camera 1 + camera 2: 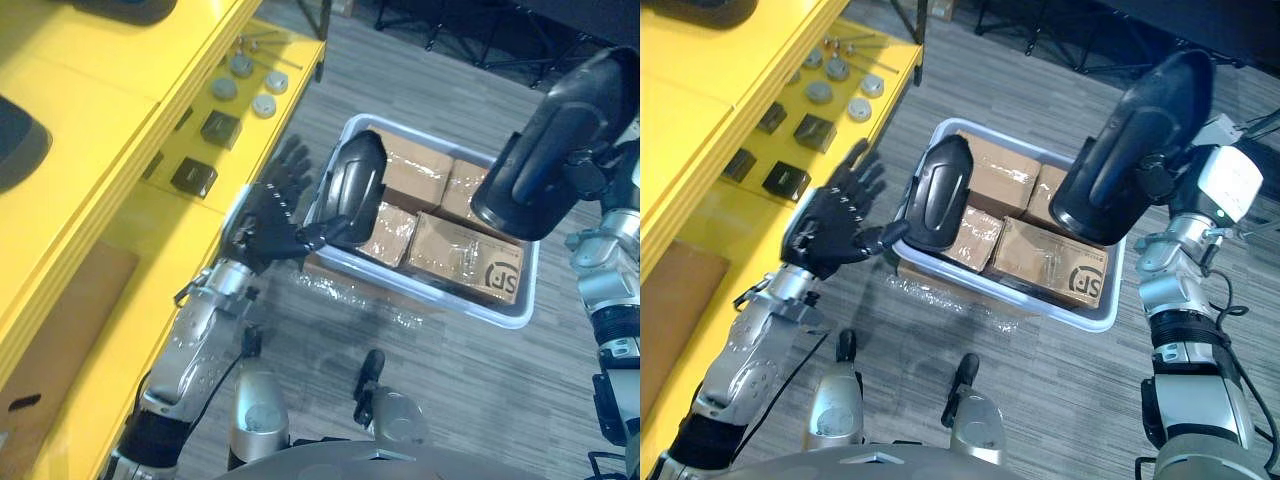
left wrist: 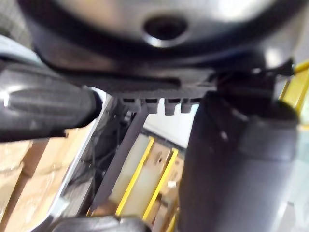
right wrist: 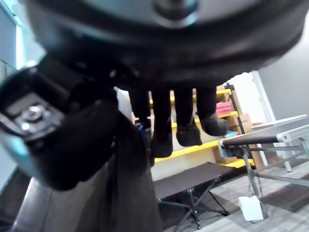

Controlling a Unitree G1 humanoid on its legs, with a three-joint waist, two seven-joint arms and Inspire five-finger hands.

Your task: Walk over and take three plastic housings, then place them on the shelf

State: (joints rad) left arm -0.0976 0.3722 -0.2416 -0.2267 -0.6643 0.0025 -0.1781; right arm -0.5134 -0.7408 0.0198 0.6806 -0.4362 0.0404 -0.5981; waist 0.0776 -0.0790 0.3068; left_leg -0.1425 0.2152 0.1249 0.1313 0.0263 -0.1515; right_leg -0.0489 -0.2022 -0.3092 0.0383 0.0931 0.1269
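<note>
A dark, curved plastic housing [image 1: 355, 185] stands upright over the left rim of the white bin [image 1: 440, 300]. My left hand [image 1: 265, 215] is just left of it with its fingers straight and spread. Its thumb tip is above the housing's lower edge. I cannot tell whether the housing rests on the bin. A larger dark housing [image 1: 1130, 140] is raised over the bin's right side, with my right hand [image 1: 1165, 170] shut on it from behind. In the right wrist view its fingers [image 3: 186, 125] curl over the housing's edge.
The bin holds several wrapped cardboard boxes [image 1: 460, 255] and sits on a grey floor. A yellow shelf unit [image 1: 100, 130] runs along the left. Its lower level carries grey discs [image 1: 245, 85] and black blocks [image 1: 195, 177]. Dark shapes [image 1: 15, 140] lie on its upper level.
</note>
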